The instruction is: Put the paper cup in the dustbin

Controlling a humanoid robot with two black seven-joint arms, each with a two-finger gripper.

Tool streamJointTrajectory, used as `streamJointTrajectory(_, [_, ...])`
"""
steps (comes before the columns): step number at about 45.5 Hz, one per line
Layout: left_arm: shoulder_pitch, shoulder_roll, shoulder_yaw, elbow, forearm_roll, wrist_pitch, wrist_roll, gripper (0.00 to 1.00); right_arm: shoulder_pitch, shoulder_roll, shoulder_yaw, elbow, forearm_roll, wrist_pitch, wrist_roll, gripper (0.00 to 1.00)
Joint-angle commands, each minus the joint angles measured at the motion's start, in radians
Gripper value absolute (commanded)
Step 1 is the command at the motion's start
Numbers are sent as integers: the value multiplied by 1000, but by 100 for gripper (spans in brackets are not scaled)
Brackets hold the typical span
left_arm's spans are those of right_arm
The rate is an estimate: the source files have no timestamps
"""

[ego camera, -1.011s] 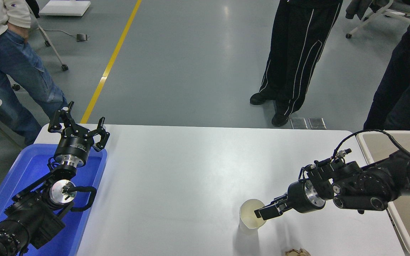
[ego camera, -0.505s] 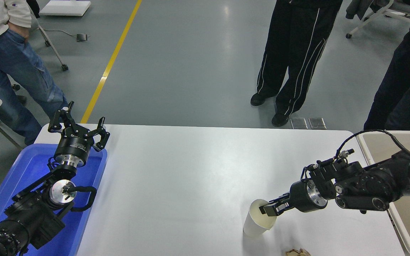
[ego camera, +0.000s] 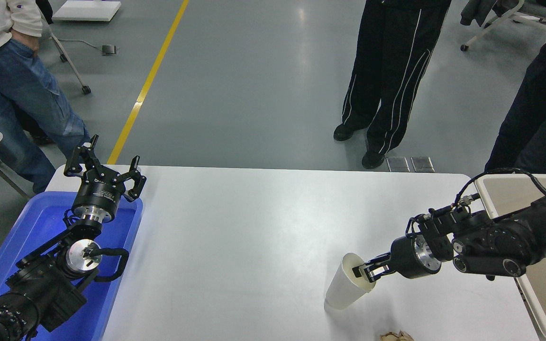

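The white paper cup (ego camera: 344, 286) is at the table's front right, tilted with its mouth toward the right. My right gripper (ego camera: 365, 271) is shut on the cup's rim, one finger inside the mouth, and holds the cup leaning with its base near the table. The beige dustbin (ego camera: 486, 192) stands off the table's right edge, behind and under my right arm. My left gripper (ego camera: 104, 168) is open and parked at the lower left, over the blue tub.
A bright blue tub (ego camera: 3, 265) stands at the table's left edge. A crumpled brownish scrap (ego camera: 396, 336) lies at the front edge just below the cup. Several people stand on the floor beyond the far side.
My right gripper has closed on the cup's rim, and the cup has tipped from upright to leaning right. The left arm has not moved.
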Motion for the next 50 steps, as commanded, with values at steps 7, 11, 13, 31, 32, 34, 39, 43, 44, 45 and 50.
streamJointTrajectory(7, [0, 0, 0, 0, 0, 0, 0, 100, 103, -229, 80, 154, -1, 3, 58, 0])
streamJointTrajectory(11, [0, 0, 0, 0, 0, 0, 0, 100, 145, -295, 82, 200, -3, 5, 61, 0])
streamJointTrajectory(13, [0, 0, 0, 0, 0, 0, 0, 100, 162, -324, 84, 217, -3, 6, 69, 0])
streamJointTrajectory(31, [0, 0, 0, 0, 0, 0, 0, 100, 301, -509, 123, 294, -5, 89, 128, 0])
streamJointTrajectory(32, [0, 0, 0, 0, 0, 0, 0, 100, 307, -526, 142, 296, -5, 110, 130, 0])
streamJointTrajectory(34, [0, 0, 0, 0, 0, 0, 0, 100, 309, -543, 168, 294, -5, 135, 130, 0])
streamJointTrajectory(39, [0, 0, 0, 0, 0, 0, 0, 100, 307, -575, 226, 294, -5, 186, 130, 0])
streamJointTrajectory(43, [0, 0, 0, 0, 0, 0, 0, 100, 307, -588, 243, 294, -5, 199, 130, 0])
streamJointTrajectory(44, [0, 0, 0, 0, 0, 0, 0, 100, 306, -589, 245, 292, -5, 199, 130, 0])
streamJointTrajectory(45, [0, 0, 0, 0, 0, 0, 0, 100, 304, -591, 245, 291, -5, 199, 130, 0])
streamJointTrajectory(50, [0, 0, 0, 0, 0, 0, 0, 100, 288, -591, 245, 286, -6, 199, 128, 0])
